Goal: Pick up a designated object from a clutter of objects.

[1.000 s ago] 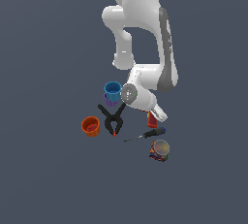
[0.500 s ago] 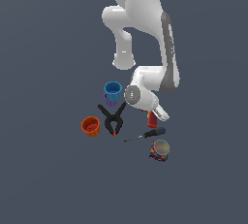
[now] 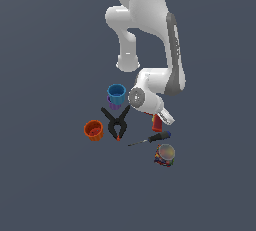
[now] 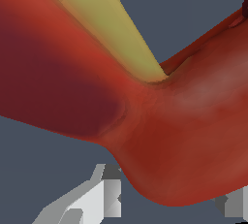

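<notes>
The red drill fills the wrist view, its body between two pale fingertips; whether they press on it I cannot tell. In the exterior view it lies under the gripper, just beside the screwdriver. Judged step: grasping. Next: clamp firmly, then lift straight clear of the black clamp.

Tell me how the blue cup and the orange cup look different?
The blue cup is blue with a purple part showing below it; the orange cup is orange-red all over. The blue cup sits right beside the robot's white arm, while the orange cup sits farther out, across the black clamp. Both are small, round and open-topped.
</notes>
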Robot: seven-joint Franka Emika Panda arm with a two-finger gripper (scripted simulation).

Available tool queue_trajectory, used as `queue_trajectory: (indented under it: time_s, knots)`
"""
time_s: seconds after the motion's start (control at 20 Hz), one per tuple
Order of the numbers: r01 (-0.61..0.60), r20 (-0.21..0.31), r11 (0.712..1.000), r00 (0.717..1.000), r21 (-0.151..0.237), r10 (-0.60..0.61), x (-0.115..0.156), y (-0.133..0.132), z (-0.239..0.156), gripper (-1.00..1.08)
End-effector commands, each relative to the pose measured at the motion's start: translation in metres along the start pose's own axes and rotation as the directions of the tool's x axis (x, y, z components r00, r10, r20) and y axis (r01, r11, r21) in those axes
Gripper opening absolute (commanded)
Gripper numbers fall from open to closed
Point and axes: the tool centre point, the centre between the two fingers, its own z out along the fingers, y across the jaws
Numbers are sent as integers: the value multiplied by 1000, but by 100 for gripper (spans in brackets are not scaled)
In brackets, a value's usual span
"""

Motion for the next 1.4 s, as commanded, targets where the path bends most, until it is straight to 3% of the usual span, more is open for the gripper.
queue_trajectory:
  time_s: [0.0, 0.6, 1.35]
  knots:
    - [-1, -2, 1000, 1000, 2, 1, 0, 0, -2, -100]
    - [-2, -2, 1000, 1000, 3, 2, -21, 22, -43, -100]
    - [-5, -4, 1000, 1000, 3, 5, -85, 84, -164, -100]
